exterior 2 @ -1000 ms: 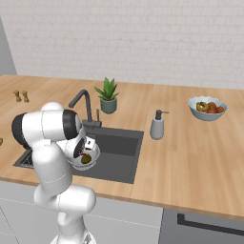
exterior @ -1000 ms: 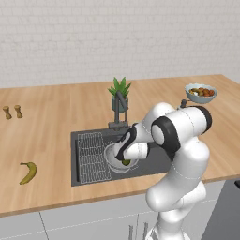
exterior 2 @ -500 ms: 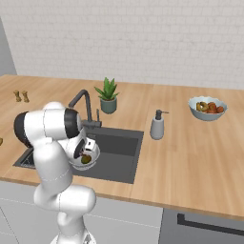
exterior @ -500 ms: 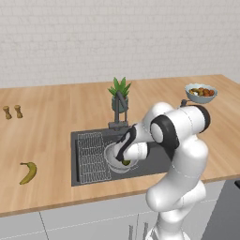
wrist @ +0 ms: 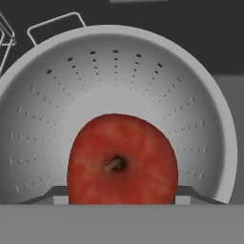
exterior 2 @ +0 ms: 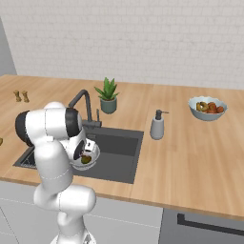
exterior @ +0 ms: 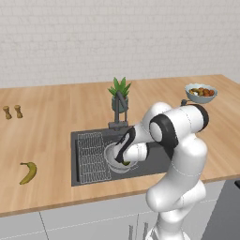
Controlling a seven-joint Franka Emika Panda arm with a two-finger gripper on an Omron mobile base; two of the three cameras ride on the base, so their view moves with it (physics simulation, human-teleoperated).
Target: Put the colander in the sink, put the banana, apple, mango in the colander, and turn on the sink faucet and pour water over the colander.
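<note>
Tool (wrist: 122,198) held over the colander (wrist: 119,86), which sits in the sink (exterior: 93,176); its fingers (wrist: 55,194) flank the apple (wrist: 122,159) on both sides, apparently gripping it above the perforated bowl. Banana (exterior: 28,172) lies on the desk (exterior: 42,136), left of the sink.
</note>
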